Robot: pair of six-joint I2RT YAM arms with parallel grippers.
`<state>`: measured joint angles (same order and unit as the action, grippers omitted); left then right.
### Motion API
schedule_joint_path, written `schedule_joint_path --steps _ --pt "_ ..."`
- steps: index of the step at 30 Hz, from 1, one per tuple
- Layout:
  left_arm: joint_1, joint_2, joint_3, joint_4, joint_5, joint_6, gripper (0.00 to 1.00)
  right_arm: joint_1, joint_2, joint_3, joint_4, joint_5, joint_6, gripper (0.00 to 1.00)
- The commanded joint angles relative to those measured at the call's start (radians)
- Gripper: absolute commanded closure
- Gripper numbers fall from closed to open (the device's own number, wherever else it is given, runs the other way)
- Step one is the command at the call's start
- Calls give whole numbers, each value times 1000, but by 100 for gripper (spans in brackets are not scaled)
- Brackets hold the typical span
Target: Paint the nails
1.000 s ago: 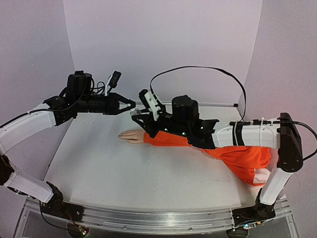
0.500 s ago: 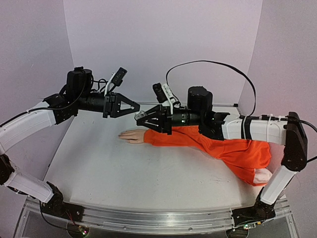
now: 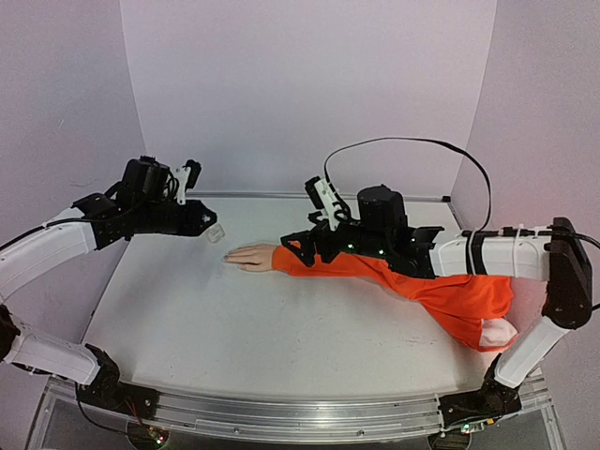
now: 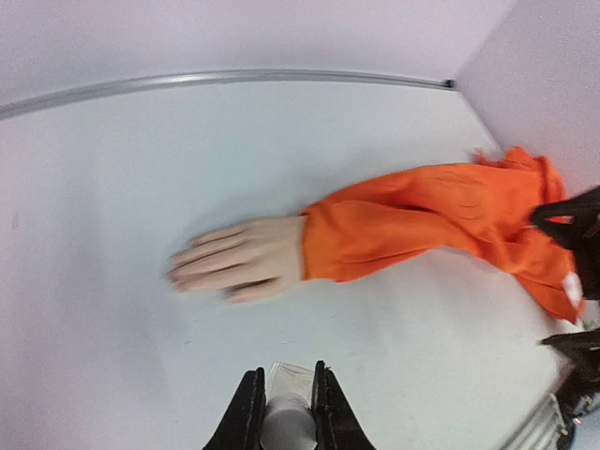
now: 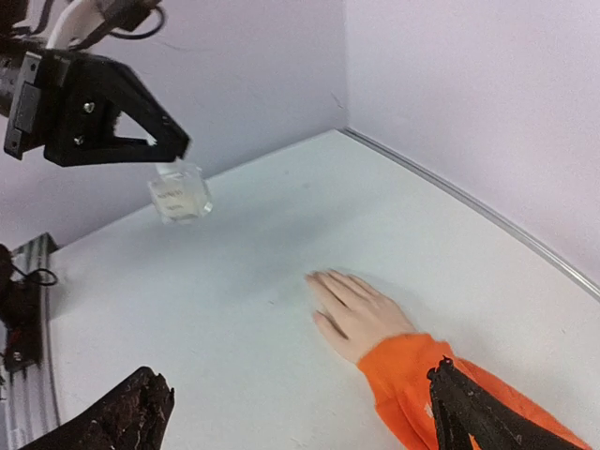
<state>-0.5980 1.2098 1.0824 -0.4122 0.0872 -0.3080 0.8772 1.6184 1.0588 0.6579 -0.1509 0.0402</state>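
Pale flesh-coloured mannequin hand (image 4: 246, 267) in orange fabric sleeve (image 4: 422, 220) lies flat on white worktop (image 4: 112, 356), just ahead of R gripper (image 5: 292, 389), jaws wide; nails too small to see. Carry small clear bottle (image 5: 180, 192) left, away from R, & lower it to worktop. L gripper (image 4: 284, 384) clamps it, arm stretched fwd, raised

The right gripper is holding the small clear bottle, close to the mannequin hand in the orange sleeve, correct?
Not quite: the left gripper, not the right, holds the small clear bottle, as the left wrist view shows it pinched between that arm's own fingers. The right gripper stands open and empty. The bottle is close to the mannequin hand in the orange sleeve.
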Motion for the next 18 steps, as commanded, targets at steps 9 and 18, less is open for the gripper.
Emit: schedule_joint_path --steps 9,18 --pt "122 66 -287 185 -545 -183 100 -78 -250 -192 -26 276 16 2" --pt "125 184 -312 182 -717 -420 100 -108 -337 -244 -35 300 18 2"
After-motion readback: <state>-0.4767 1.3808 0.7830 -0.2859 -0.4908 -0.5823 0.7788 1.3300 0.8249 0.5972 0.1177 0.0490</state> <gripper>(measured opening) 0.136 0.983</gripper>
